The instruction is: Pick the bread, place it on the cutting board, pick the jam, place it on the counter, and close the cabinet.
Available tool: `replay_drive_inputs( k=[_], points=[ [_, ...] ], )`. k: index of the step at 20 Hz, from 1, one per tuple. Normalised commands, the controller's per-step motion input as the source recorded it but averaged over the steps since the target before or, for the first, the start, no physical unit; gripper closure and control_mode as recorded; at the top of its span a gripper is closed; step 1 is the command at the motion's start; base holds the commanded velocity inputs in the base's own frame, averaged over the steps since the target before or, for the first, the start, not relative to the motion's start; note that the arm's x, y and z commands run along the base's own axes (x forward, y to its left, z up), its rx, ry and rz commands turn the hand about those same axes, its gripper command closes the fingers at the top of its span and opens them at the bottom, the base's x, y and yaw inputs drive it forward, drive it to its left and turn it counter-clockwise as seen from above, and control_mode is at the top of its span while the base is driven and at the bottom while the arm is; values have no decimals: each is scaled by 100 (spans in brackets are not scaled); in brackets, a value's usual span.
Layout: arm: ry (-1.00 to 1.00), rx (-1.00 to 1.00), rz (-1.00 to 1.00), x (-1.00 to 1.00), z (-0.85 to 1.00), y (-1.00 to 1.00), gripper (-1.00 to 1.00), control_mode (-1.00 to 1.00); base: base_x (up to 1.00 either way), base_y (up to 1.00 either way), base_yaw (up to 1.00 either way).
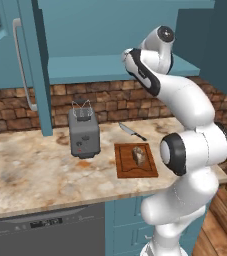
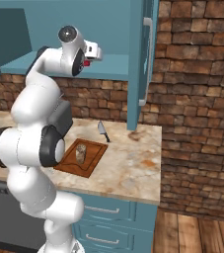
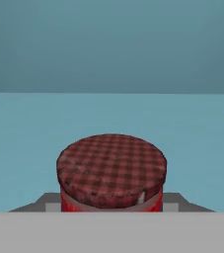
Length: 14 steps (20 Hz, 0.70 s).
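- The hand (image 2: 90, 61) is reaching into the open cabinet (image 1: 110, 25), its fingers sitting on either side of the jam (image 3: 111, 173), clamping it.
- The jam is standing upright on the teal shelf (image 3: 192, 143).
- The bread (image 1: 139, 154) is lying on the cutting board (image 1: 125, 167), on the bench (image 1: 30, 175), beside a toaster (image 1: 84, 134) and a knife (image 1: 130, 131).
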Motion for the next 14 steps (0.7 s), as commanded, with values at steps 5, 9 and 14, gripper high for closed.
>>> replay_drive_inputs(
  k=[5,9,14],
  points=[
    [0,0,0,-42,0,0,100,-100,0,0,0],
    [0,0,0,-42,0,0,100,-100,0,0,0],
    [0,0,0,-43,0,0,100,-100,0,0,0]
  ],
)
